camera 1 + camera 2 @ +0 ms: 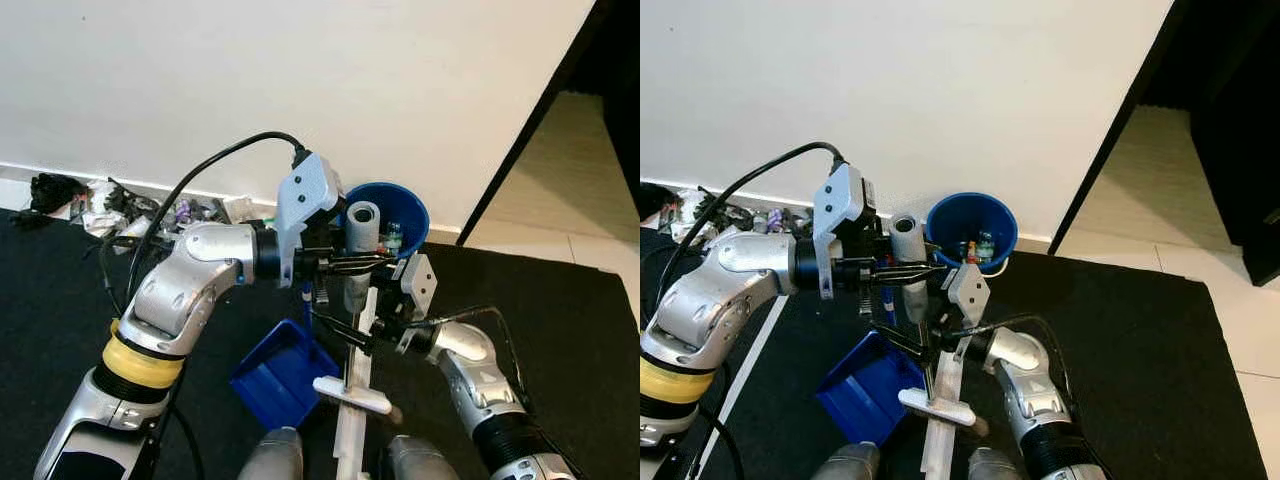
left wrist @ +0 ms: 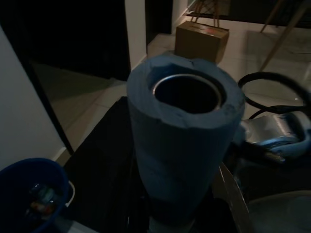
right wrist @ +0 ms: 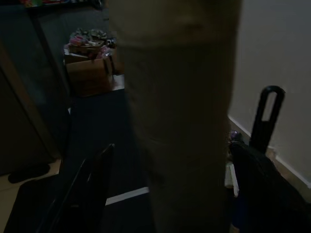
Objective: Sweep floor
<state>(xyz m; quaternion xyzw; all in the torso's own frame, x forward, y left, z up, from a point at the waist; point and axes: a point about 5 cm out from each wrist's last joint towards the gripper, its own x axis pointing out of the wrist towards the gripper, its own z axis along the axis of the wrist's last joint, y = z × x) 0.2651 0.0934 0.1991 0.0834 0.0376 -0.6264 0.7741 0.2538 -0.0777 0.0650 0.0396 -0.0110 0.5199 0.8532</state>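
I hold a broom upright in front of me by its handle [image 1: 360,240], whose top is wrapped in grey foam; lower down it is a thin metal rod with a white crosspiece [image 1: 352,393]. My left gripper [image 1: 352,264] is shut on the foam part just below the top, which is seen end-on as the hollow handle top [image 2: 184,145] in the left wrist view. My right gripper [image 1: 345,335] is closed on the handle [image 3: 180,121] lower down, a finger [image 3: 82,194] on either side. A blue dustpan [image 1: 285,375] lies on the black mat [image 1: 560,320] to the left of the rod.
A blue bucket [image 1: 410,215] holding scraps stands against the white wall behind the broom. Litter [image 1: 150,210] is piled along the skirting at left. An open doorway [image 1: 580,170] onto pale tiles lies at right. A cardboard box [image 2: 201,41] stands across the room.
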